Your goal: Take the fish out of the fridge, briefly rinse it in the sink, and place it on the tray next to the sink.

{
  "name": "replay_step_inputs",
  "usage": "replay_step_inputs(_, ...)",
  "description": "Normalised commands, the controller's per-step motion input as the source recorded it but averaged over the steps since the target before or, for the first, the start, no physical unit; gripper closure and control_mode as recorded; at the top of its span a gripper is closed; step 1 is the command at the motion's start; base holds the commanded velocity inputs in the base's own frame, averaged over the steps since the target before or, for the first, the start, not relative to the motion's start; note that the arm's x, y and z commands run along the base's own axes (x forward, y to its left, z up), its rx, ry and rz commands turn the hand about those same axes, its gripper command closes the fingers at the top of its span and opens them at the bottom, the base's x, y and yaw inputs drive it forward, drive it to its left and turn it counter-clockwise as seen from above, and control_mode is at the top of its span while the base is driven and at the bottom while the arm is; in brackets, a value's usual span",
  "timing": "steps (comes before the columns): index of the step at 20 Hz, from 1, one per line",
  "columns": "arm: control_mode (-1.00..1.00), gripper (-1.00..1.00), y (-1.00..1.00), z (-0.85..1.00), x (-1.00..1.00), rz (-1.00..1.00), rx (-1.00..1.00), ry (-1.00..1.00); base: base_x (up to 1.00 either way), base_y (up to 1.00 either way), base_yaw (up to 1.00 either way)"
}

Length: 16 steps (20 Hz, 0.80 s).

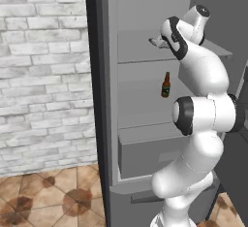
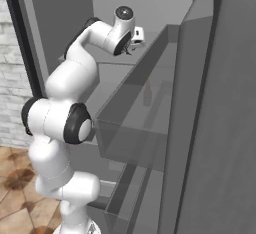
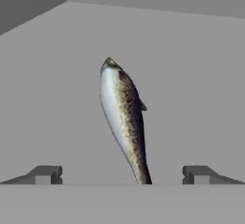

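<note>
Fingers (image 3: pixel 122 175) spread astride fish (image 3: pixel 123 117) inside fridge (image 3: pixel 191 50)

- We are seeing bare grey shelf (image 3: pixel 57 98) lying open on both sides of the fish (image 3: pixel 123 117).
- One shelf down, a bottle (image 1: pixel 166 85) is standing alone mid-shelf.

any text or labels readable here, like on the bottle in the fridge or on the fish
No text can be read.
The bottle on the fridge shelf has a green label, too small and blurred to read.
The fish between the open gripper fingertips carries only skin speckles, no writing.
</note>
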Motion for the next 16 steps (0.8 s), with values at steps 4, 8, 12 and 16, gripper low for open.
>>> replay_step_inputs(4, -1.00, -1.00, 0.00, -0.13, 0.64, 0.00, 0.00, 0.00, 0.00, 0.00, 0.00)
replay_step_inputs(8, -1.00, 1.00, 0.00, -0.21, 0.45, 0.00, 0.00, -0.03, 0.00, 0.00, 0.00)
replay_step_inputs(12, -1.00, 1.00, 0.00, -0.23, 0.20, 0.00, 0.00, -0.04, 0.00, 0.00, 0.00)
replay_step_inputs(16, -1.00, 1.00, 0.01, -0.10, -0.08, 0.00, 0.00, -0.01, 0.00, 0.00, 0.00)
